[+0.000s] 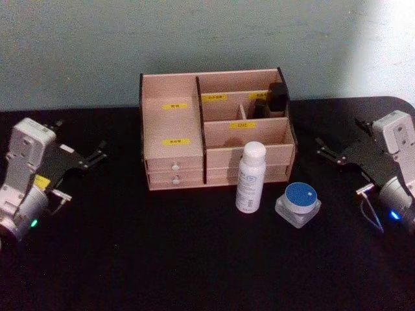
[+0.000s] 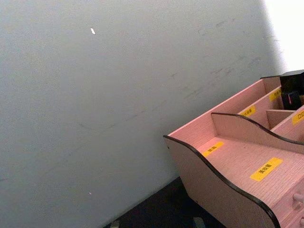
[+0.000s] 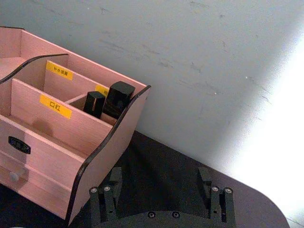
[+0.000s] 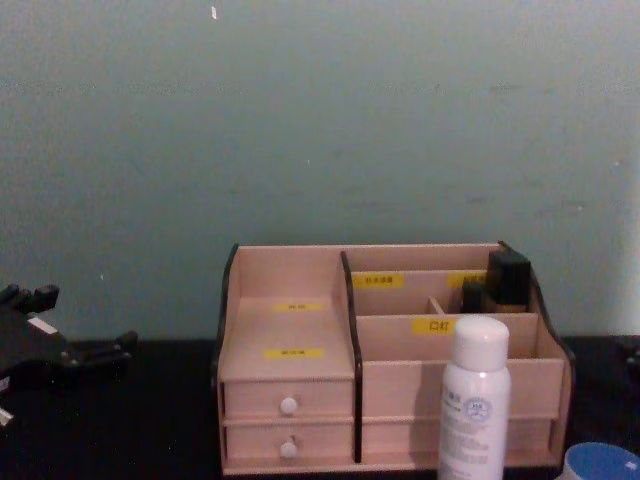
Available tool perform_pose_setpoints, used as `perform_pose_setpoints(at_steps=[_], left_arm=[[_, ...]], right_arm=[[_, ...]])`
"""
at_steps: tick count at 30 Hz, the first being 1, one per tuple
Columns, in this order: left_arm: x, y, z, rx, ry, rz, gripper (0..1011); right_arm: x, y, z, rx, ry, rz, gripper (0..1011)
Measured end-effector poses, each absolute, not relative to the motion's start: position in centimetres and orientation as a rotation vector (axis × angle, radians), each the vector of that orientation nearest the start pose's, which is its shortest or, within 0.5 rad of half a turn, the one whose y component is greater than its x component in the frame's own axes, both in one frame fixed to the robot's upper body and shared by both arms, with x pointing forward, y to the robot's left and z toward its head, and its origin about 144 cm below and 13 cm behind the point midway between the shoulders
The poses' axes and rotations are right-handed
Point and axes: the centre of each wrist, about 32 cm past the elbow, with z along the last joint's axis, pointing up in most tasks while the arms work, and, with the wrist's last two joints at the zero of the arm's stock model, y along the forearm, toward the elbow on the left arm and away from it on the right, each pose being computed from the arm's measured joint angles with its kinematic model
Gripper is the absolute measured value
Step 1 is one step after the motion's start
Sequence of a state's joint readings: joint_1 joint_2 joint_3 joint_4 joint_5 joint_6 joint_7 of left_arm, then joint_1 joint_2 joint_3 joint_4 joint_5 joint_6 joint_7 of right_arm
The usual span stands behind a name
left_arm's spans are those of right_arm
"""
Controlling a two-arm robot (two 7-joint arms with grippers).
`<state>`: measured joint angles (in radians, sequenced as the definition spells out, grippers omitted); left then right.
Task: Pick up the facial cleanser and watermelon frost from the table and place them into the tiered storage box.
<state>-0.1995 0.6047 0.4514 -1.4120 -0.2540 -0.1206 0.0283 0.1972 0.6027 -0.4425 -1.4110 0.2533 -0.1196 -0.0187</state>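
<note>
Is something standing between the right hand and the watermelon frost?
Nothing visible does. Bare black table lies between the open right hand and the watermelon frost. The facial cleanser stands on the jar's other side, toward the parked left hand.

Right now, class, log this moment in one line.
left gripper: open, parked left | right gripper: open, parked right | facial cleanser: upright on table, before tiered storage box | watermelon frost: right of cleanser | placed: none
</note>
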Motion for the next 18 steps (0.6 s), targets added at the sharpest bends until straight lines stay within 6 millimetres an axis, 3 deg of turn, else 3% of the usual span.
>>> perform_pose_setpoints(at_steps=[9,18], left_arm=[[48.9,31.0,114.0,0.304,-0.285,1.248,1001],[48.9,31.0,114.0,0.304,-0.285,1.248,1001]], right_arm=[[48.1,-31.8,114.4,-0.285,-0.247,-1.213,1002],[45.5,-32.6,115.4,-0.248,-0.203,-1.117,1003]])
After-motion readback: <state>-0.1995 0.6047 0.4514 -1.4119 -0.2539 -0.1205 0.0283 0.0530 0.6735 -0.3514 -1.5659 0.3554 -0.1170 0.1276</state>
